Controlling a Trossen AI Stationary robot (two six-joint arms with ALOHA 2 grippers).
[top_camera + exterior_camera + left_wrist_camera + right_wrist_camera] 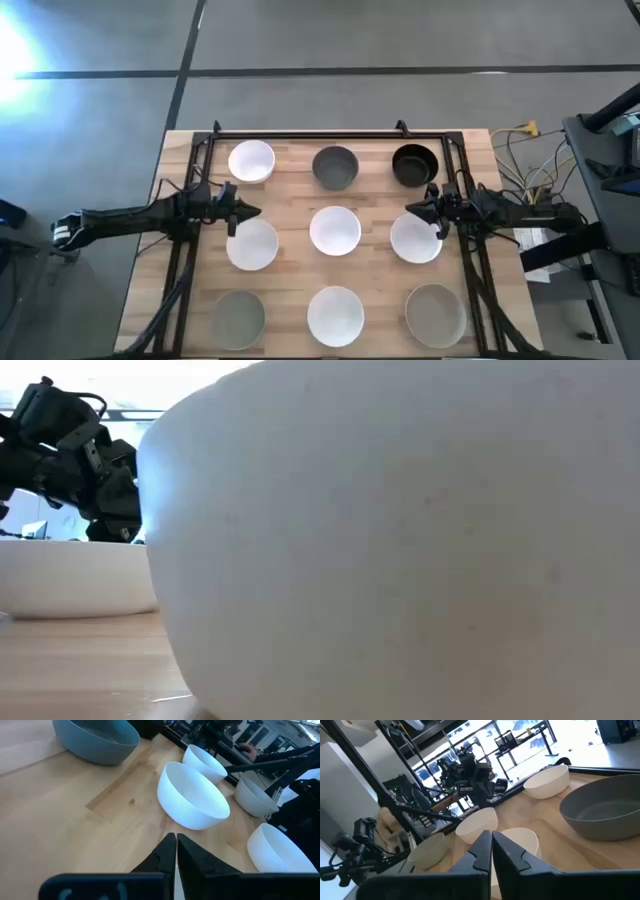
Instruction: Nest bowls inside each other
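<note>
Nine bowls sit in a three-by-three grid on a wooden desk [290,205], none nested, with two robot arms reaching in from the sides.

From above: the far row holds a white bowl [251,161], a dark grey bowl [335,167] and a black bowl [414,165]; the middle row is three white bowls [335,230]; the near row is a grey-green bowl [238,315], a white one, and another grey-green bowl [436,314]. The left hand [250,211] hovers just above the middle-left bowl, the right hand [412,210] beside the middle-right bowl. At desk height, one white bowl fills the frame. Each wrist view shows that arm's fingers [170,851] pressed together, holding nothing. No writing or labels are readable.
</note>
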